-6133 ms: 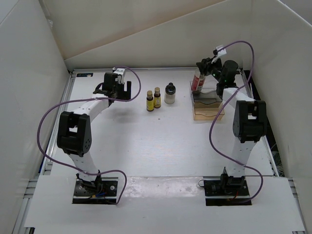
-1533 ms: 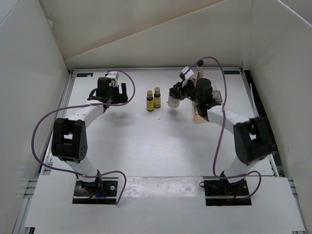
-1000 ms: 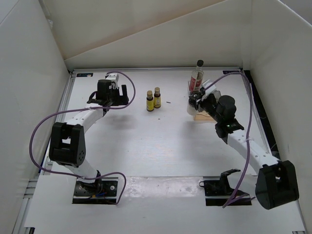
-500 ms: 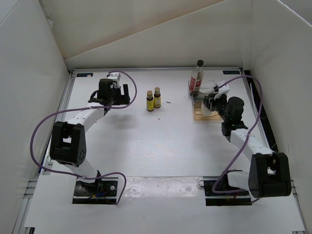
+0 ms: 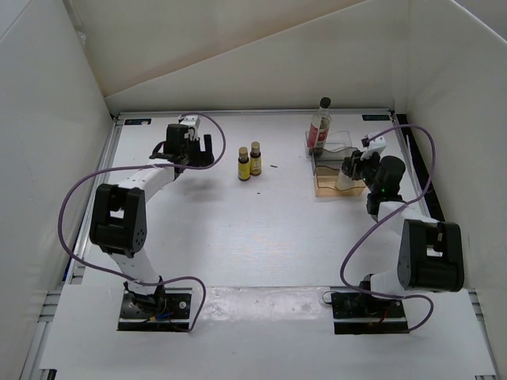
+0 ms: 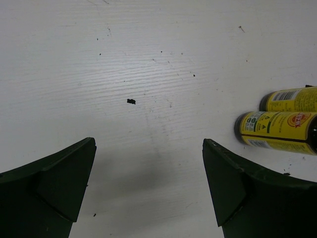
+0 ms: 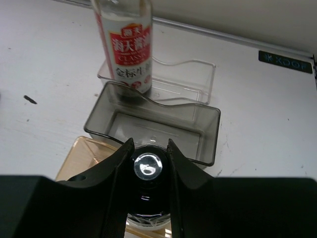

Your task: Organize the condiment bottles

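Two amber bottles (image 5: 244, 165) remain outside; the right gripper (image 7: 148, 148), clenched on the short clear bottle (image 7: 147, 166), has carried it over the tray (image 7: 209, 134); left gripper (image 6: 148, 146) gapes empty.

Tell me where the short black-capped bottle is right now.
Top view, right rear of the table: the right gripper holds the short black-capped bottle at the near end of the tray, in front of the red-labelled bottle.

Robot test lab, likely. Plain white panels (image 5: 47, 119) box in white table (image 5: 245, 237); two robot arms (image 5: 119, 218) bolted at near edge, purple cables (image 5: 73, 207) looping free from wrists to bases.
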